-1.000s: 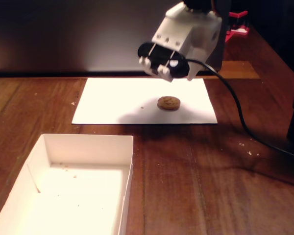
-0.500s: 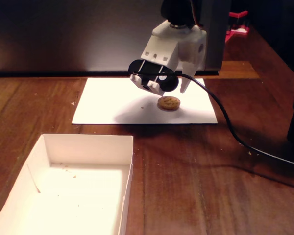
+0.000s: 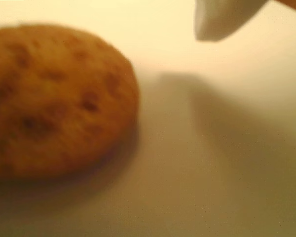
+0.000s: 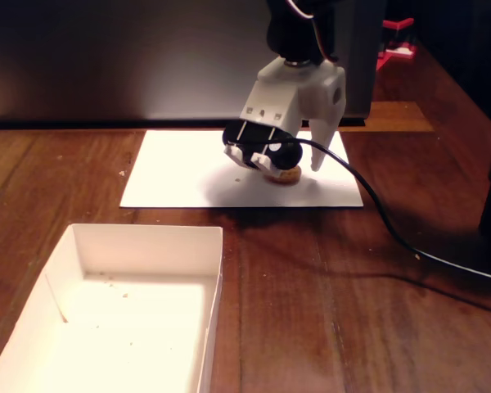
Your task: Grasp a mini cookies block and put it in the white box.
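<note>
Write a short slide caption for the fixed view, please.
Robot hand lowered over the cookie on white paper, white box waiting nearby.

table [image 4: 376, 327]: glossy wood | white box [image 4: 215, 270]: matt cardboard | cookie [image 3: 54, 98]: rough

One mini cookies block [image 4: 289, 175], one white box [image 4: 131, 246], one paper sheet [image 4: 180, 172], one cable [image 4: 393, 229].

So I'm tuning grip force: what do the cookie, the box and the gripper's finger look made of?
The cookie looks like baked dough, matte golden-brown and pitted with darker chips, probably crumbly. The white box looks like thin matte cardboard: crisp folded walls, sharp corners. The gripper finger seems hard, smooth white plastic, possibly 3D-printed; the blur leaves that open.
</note>
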### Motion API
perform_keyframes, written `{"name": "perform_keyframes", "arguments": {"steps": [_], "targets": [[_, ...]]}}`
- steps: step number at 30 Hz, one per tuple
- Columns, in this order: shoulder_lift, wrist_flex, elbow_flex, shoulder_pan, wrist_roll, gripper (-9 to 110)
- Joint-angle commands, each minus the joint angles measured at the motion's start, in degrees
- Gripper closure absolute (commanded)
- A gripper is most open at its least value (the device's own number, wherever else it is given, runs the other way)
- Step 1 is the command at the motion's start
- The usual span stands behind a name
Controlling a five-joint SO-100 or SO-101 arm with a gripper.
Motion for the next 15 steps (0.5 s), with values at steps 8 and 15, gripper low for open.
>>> {"name": "perform_keyframes", "arguments": {"steps": [8, 15], "targets": [[0.1, 0.1, -7.7, -1.1, -0.1, 65], [-1.7, 0.4, -7.6, -2.5, -0.6, 66]]}}
